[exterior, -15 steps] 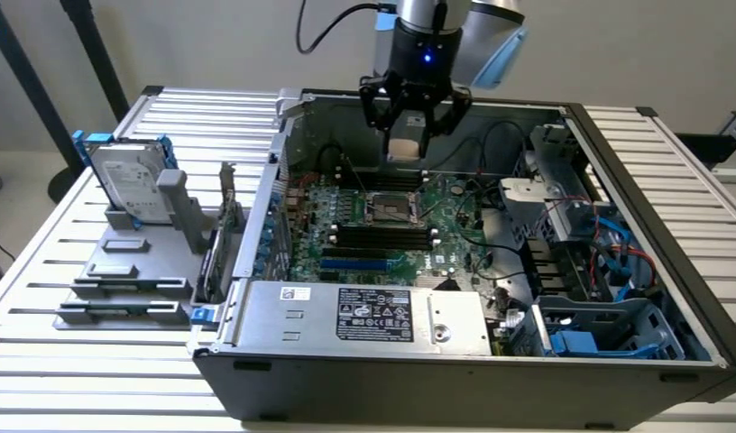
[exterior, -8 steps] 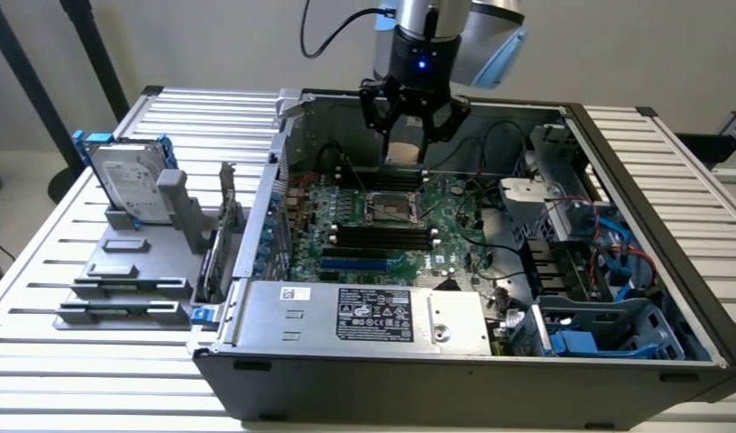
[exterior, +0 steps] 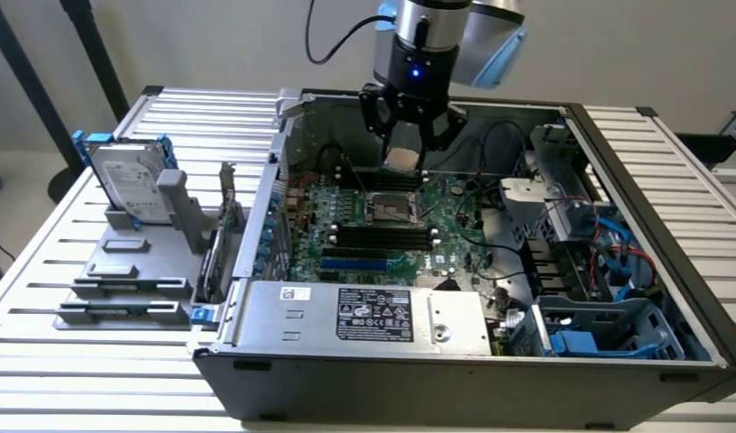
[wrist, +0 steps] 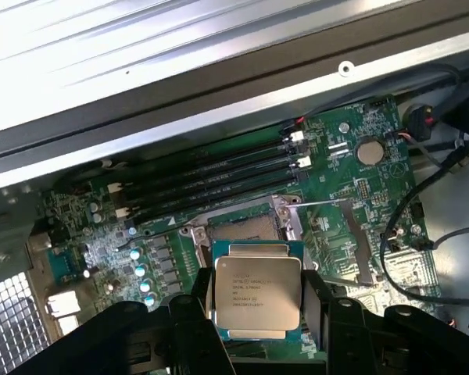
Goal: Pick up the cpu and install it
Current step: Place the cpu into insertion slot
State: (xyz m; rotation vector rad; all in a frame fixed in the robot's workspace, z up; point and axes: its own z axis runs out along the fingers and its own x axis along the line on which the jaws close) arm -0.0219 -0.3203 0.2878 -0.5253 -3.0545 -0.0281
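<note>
Installation step in hand: gripper (exterior: 406,152) clamped on the cpu (wrist: 256,291), held above the motherboard (exterior: 446,257) near the empty socket (exterior: 390,207); seating likely demands square alignment and gentle descent.

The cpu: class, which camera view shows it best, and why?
The wrist view: the cpu faces the camera, metal top and lettering plain, held between the jaws. The exterior view shows a small pale square above the motherboard.

Top of cpu (wrist: 255,291): smooth, dull silver metal. motherboard (wrist: 340,176): glossy green board. case (exterior: 464,383): matt grey sheet metal. gripper (wrist: 258,308): matt black finish.
</note>
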